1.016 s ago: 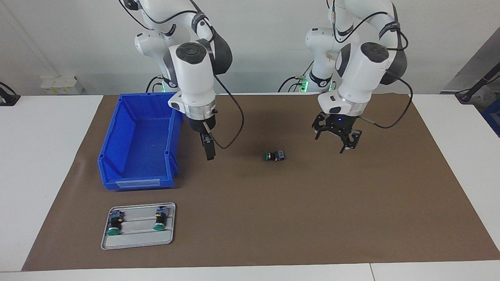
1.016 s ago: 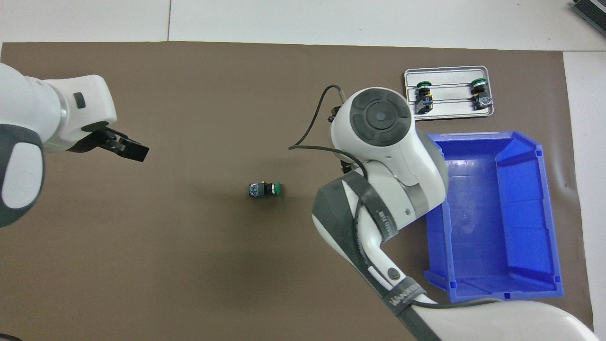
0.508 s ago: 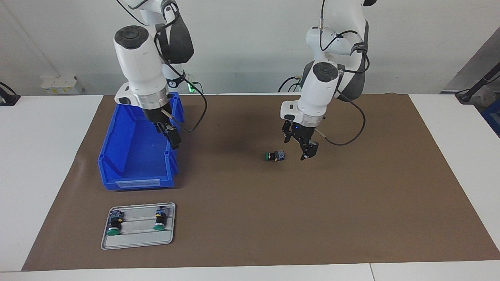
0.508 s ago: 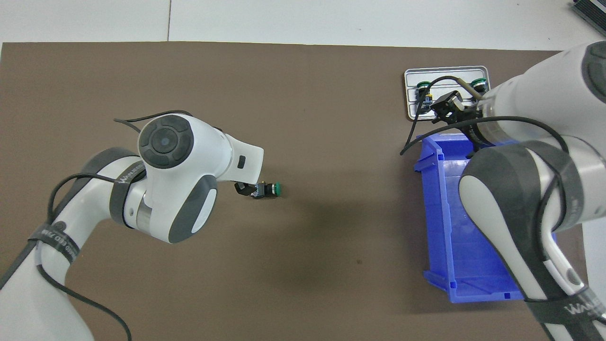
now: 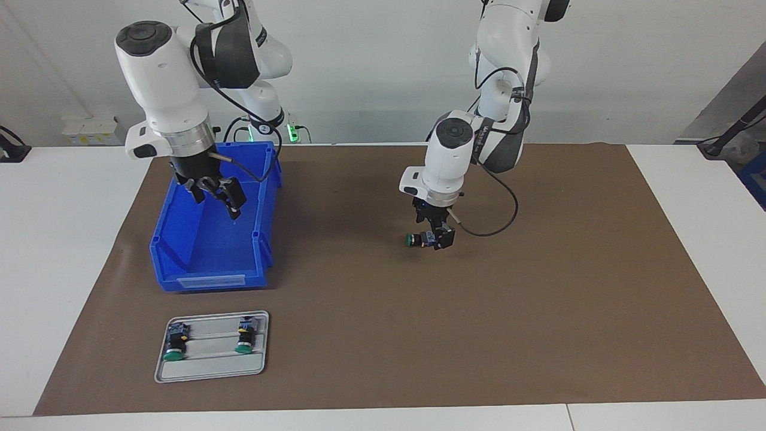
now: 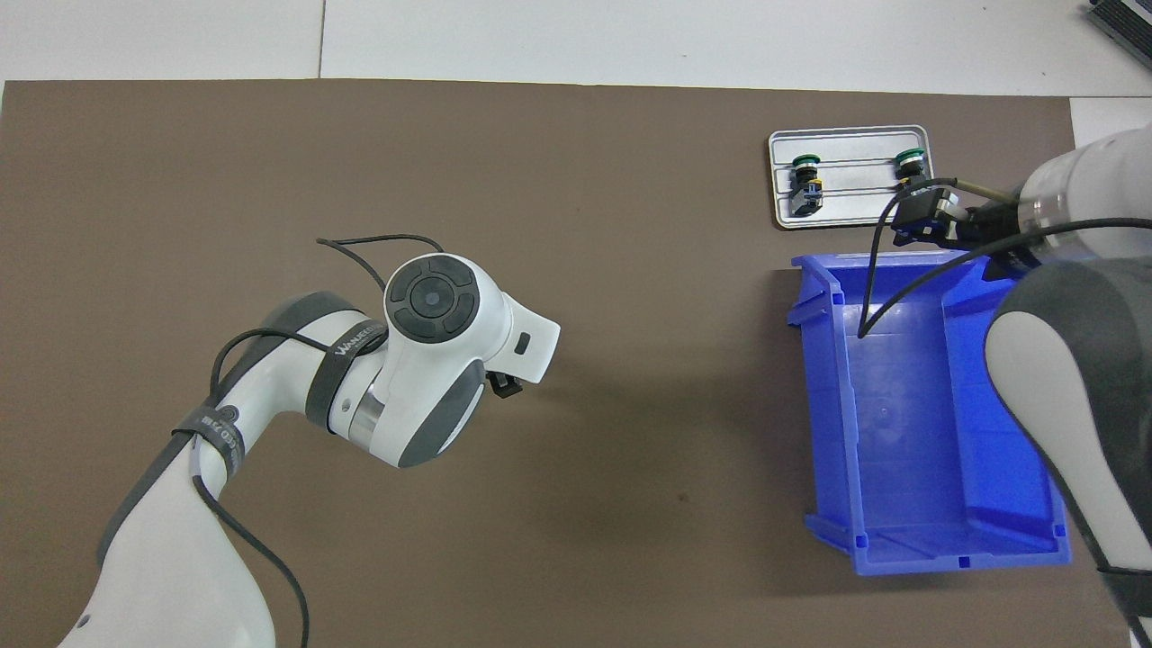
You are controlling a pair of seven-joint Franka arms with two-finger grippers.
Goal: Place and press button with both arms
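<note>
Now the left tool (image 5: 432,238) is still a little above the small green-capped push button with black body and blue-yellow rear block (image 5: 421,239), which lies on its side on the brown mat (image 5: 479,311) of the table, fingers spread and unclenched. Closing squarely on the black body, clear of the cap, looks best. The right tool (image 5: 215,194), also spread and empty, hangs over the blue plastic bin (image 5: 179,251).

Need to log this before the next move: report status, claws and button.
Left claw open, still above the button lying mid-mat. Right claw open over the blue bin. Two spare buttons in the tray. Nothing in the way.
</note>
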